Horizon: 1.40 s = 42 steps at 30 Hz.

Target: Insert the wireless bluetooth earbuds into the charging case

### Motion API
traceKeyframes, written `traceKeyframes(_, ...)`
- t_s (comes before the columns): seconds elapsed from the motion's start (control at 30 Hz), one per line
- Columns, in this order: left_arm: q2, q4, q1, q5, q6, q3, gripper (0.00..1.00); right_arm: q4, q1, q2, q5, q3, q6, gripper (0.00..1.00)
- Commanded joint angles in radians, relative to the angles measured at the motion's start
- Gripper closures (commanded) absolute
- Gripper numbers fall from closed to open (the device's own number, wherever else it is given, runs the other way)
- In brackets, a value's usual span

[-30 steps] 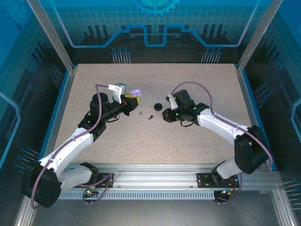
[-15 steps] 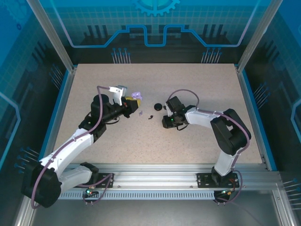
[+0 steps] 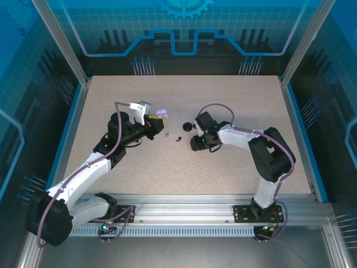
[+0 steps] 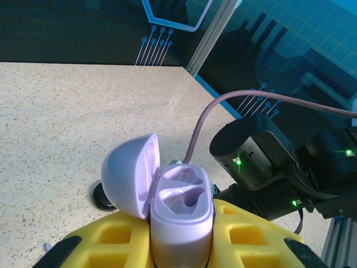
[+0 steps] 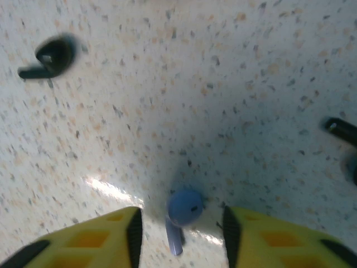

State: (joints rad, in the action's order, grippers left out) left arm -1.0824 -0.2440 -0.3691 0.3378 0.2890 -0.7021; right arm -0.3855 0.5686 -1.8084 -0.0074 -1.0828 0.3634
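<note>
Right arm's elbow has swung up high, and the right tool has slid a little left and spread wider. Its yellow fingers stand apart on each side of a small pale purple earbud, which lies on the speckled worktop untouched. A black earbud lies further off. The left tool is clenched on the purple charging case, whose lid is flipped back.

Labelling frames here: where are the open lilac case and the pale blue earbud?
lilac case (image 4: 181,218), left wrist view, front of its body below the wells.
pale blue earbud (image 5: 185,206), right wrist view, its rounded head.
</note>
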Motion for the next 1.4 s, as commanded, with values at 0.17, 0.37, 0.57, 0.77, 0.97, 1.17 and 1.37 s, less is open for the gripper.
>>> traceKeyframes(0.17, 0.014, -0.015, 0.007, 0.023, 0.005, 0.003, 0.88, -0.317, -0.012, -0.113, -0.031, -0.225, -0.151, 0.49)
traceKeyframes(0.37, 0.017, -0.014, 0.007, 0.024, 0.006, 0.004, 0.88, -0.468, -0.013, -0.194, -0.049, -0.351, -0.167, 0.50)
traceKeyframes(0.57, 0.020, -0.012, 0.007, 0.021, 0.003, 0.004, 0.88, -0.525, -0.012, -0.229, -0.034, -0.398, -0.156, 0.53)
traceKeyframes(0.77, 0.021, -0.012, 0.007, 0.021, 0.004, 0.007, 0.88, -0.540, -0.007, -0.260, -0.043, -0.431, -0.149, 0.58)
traceKeyframes(0.97, 0.021, -0.010, 0.007, 0.021, 0.002, 0.008, 0.88, -0.544, -0.005, -0.282, -0.039, -0.454, -0.140, 0.60)
traceKeyframes(1.17, 0.022, -0.011, 0.007, 0.021, 0.002, 0.008, 0.88, -0.537, -0.003, -0.295, -0.032, -0.475, -0.126, 0.63)
traceKeyframes(1.37, 0.024, -0.010, 0.007, 0.020, 0.001, 0.010, 0.88, -0.550, 0.007, -0.317, -0.019, -0.503, -0.119, 0.64)
